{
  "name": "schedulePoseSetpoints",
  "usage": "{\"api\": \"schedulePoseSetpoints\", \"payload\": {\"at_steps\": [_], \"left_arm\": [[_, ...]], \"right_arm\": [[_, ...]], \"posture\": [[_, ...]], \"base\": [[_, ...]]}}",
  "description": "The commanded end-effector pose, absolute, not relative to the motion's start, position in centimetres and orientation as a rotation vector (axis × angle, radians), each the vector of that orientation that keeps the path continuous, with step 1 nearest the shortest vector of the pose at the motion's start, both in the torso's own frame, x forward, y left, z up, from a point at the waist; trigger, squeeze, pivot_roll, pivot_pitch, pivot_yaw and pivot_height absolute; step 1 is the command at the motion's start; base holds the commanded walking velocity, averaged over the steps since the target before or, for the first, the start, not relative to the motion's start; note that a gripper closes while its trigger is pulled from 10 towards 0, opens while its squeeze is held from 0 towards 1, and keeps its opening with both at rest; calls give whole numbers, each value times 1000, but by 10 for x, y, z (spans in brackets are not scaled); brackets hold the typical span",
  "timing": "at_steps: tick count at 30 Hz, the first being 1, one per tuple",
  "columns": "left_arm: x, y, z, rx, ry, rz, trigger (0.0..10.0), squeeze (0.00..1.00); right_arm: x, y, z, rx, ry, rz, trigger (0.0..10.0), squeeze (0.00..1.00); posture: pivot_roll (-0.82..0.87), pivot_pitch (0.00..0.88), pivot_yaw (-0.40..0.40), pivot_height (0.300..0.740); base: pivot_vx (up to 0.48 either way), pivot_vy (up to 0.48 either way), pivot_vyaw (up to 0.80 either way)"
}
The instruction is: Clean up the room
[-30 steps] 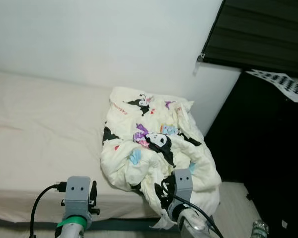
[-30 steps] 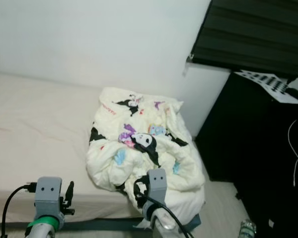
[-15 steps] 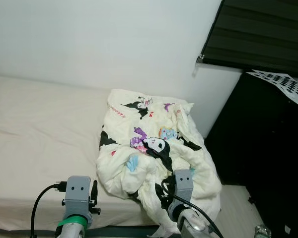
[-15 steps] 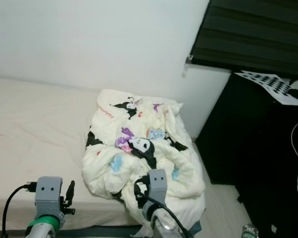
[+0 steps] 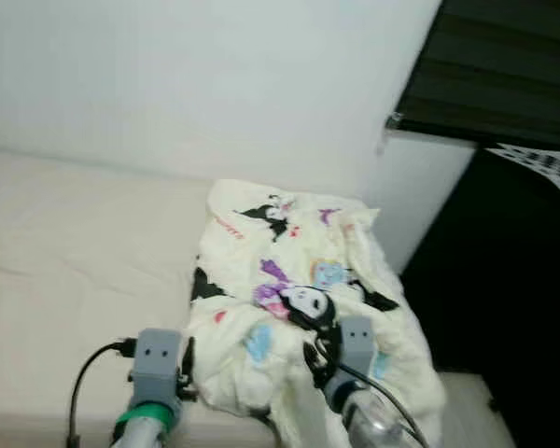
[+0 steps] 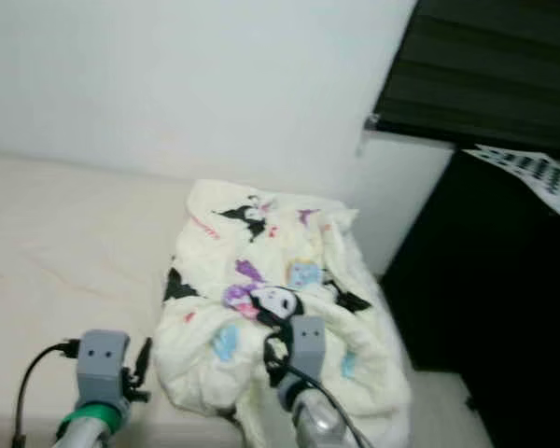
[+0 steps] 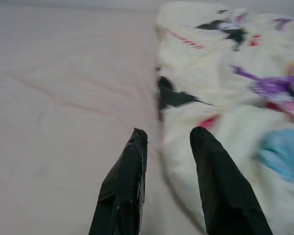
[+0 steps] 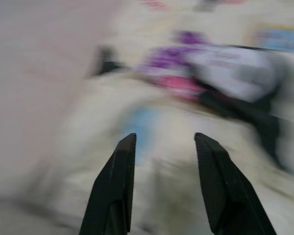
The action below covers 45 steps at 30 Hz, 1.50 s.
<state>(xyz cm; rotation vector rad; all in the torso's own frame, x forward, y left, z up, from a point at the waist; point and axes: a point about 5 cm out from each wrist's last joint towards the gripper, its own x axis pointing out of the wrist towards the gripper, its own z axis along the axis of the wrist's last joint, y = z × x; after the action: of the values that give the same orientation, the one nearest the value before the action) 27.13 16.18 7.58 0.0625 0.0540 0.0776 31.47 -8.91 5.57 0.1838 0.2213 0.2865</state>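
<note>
a: starting at the left, what's there?

b: the bed (image 5: 65, 243), bare cream sheet, running along the white wall (image 5: 187, 84). the left gripper (image 7: 166, 139) hangs low over the sheet with its 2 fingers apart and nothing between them, right beside the edge of the blanket.

a: and the blanket itself?

b: the crumpled cartoon blanket (image 5: 299, 289) is heaped at the right end of the bed, with part of it spilling over the near edge. the right gripper (image 8: 164, 142) is over that heap, fingers spread and empty, close above the printed fabric. that wrist view is blurred.

a: what has changed in the last second?

b: the whole scene has slid down and grown slightly in the head views, and the floor at the bottom has partly dropped out, so the camera has moved in closer to the bed. both arms have come forward with it. the blanket's folds look unchanged.

a: meaning for the tidy-up?

b: i'd judge this as the approach closing; the grab on the blanket has not started. farthest right is the black cabinet (image 5: 513, 271) under the dark blind (image 5: 504, 65).
</note>
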Motion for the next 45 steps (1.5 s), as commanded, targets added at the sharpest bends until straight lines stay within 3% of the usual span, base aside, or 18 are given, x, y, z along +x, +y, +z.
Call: {"api": "schedulePoseSetpoints", "payload": {"at_steps": [1, 16, 45], "left_arm": [[270, 149, 74, 54, 54, 37, 10000, 0], [270, 149, 72, 94, 64, 43, 10000, 0], [267, 150, 71, 80, 70, 56, 10000, 0]], "right_arm": [[310, -106, 46, 182, 254, 237, 10000, 0], [311, -106, 48, 183, 245, 246, 10000, 0], [311, -106, 47, 181, 253, 254, 10000, 0]], "posture": [[51, 63, -81, 703], [48, 62, -84, 703], [47, 62, -88, 703]], "base": [[0, 0, 0], [0, -17, 0], [0, -475, 0]]}}
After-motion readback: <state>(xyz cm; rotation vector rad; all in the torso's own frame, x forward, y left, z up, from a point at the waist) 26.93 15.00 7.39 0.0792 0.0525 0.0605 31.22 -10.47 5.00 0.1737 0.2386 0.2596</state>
